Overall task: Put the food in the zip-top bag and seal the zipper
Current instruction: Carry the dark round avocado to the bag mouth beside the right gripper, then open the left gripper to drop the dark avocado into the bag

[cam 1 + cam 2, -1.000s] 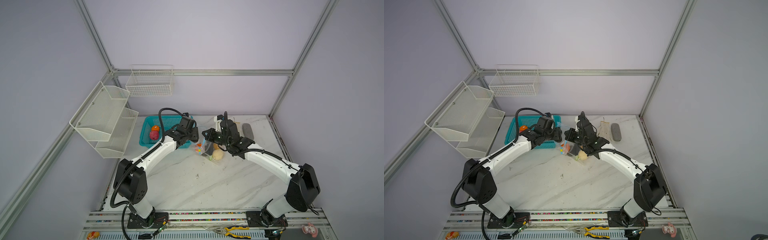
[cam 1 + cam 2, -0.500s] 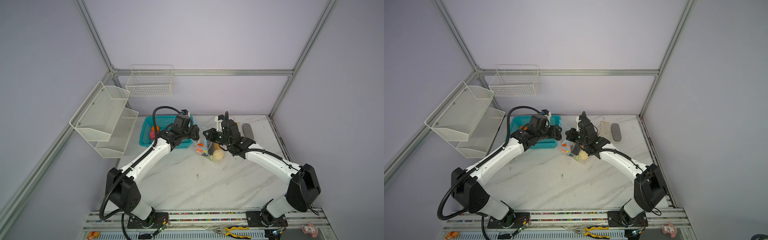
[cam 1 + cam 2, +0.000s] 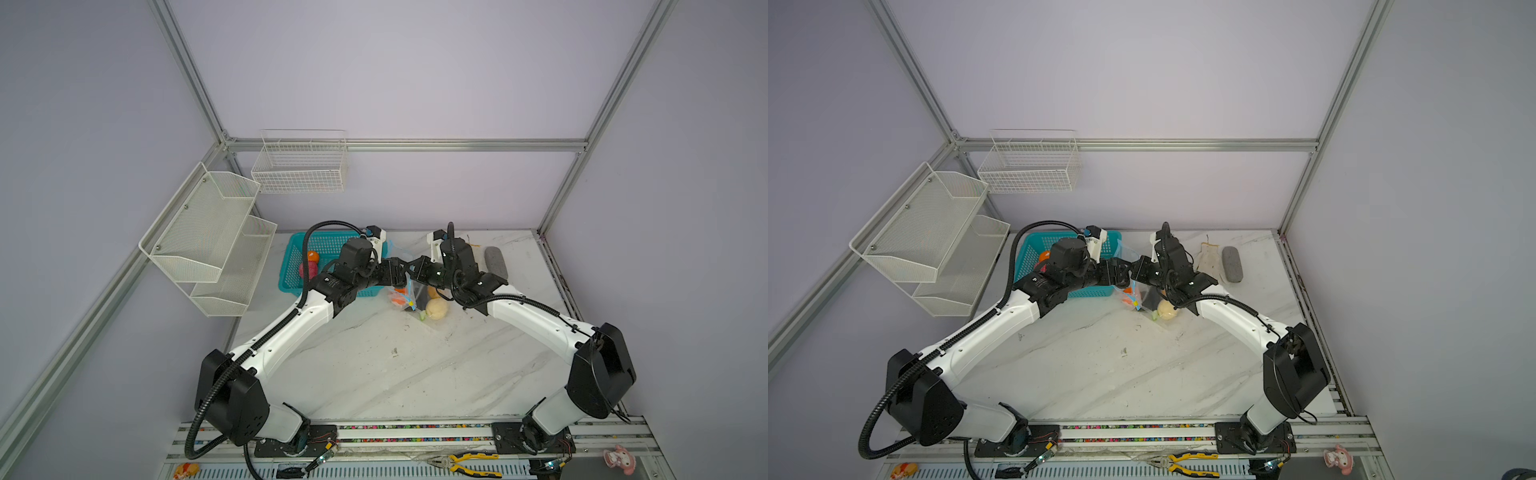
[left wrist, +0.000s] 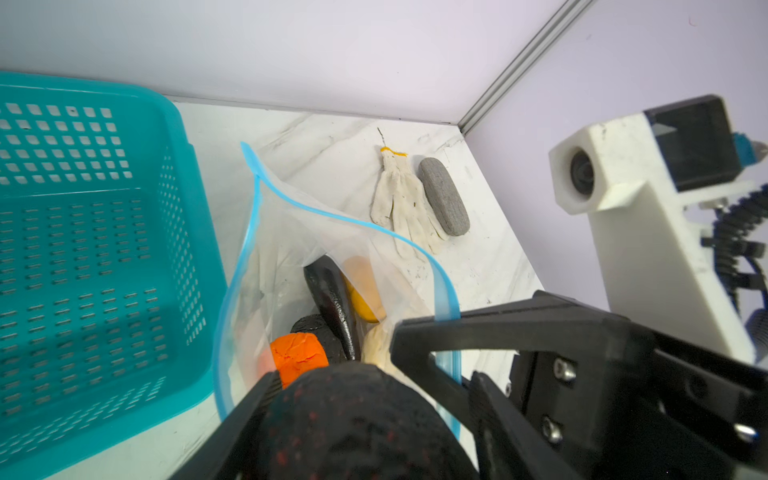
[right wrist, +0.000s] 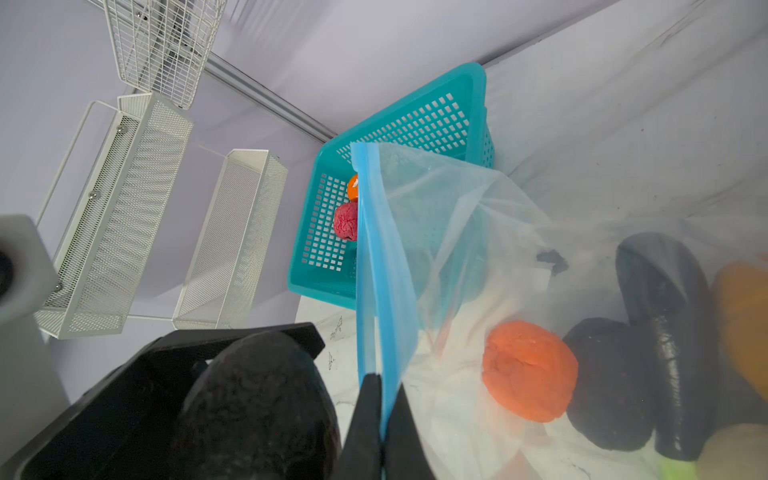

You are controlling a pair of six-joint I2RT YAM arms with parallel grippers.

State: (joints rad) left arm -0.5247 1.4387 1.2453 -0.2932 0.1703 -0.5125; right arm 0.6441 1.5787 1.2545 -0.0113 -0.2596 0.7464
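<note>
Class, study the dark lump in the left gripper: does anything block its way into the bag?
Nothing visible does. The lump sits in the left gripper at the open mouth of the bag; the right gripper pinches the zipper to one side, clear of the opening.

Here's the white marble-look surface (image 3: 374,365), grey-veined and scuffed. At the back left, a teal mesh basket (image 3: 291,274) sits on it. Just beside that, the clear zip-top bag (image 4: 291,232) rests its bottom on the marble. At the back right a white work glove (image 3: 1207,257) lies flat, with a grey oblong case (image 3: 1232,264) right alongside.
</note>
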